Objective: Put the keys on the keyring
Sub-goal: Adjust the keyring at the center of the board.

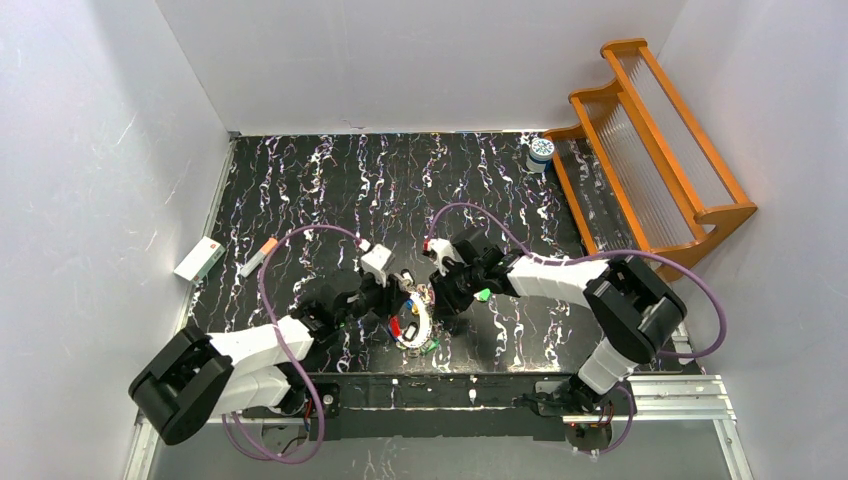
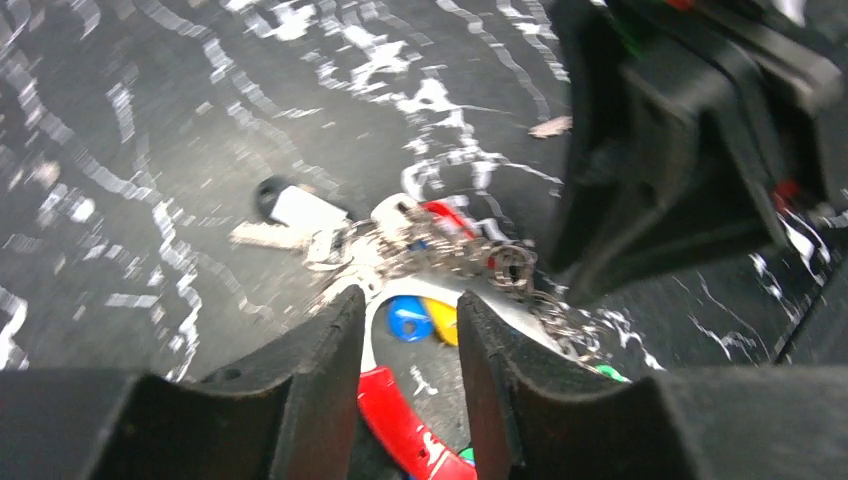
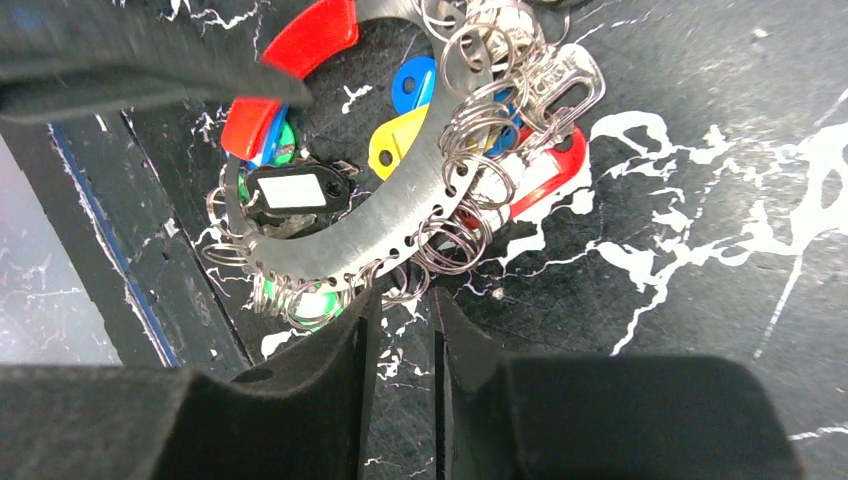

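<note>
Black table [image 1: 330, 190] veined with white marbling, boxed in by plain white walls [image 1: 400, 60] at left, back and right. Upper right of the overhead view: an orange wooden rack [image 1: 650, 140] against the right wall, a white-and-blue jar [image 1: 541, 150] just beside its far-left end. Left edge: a small white box [image 1: 199, 259], and near it a white stick with an orange tip [image 1: 258, 257]. Along the bottom, a metal rail [image 1: 660, 390] by the arm bases.

Centre of the frame: the keyring [image 1: 415, 322], lying on the table between the two grippers. A curved metal band with red ends, hung with small wire rings and the keys [image 3: 395, 140] in blue, yellow, green and red.

Left gripper [image 2: 405, 300] partly open, straddling a red stretch of the ring, a gap showing on one side, not clamped. Right gripper [image 3: 400, 300] open only a slit, empty, just below the band's outer edge in its wrist view, bare table between the fingers.
</note>
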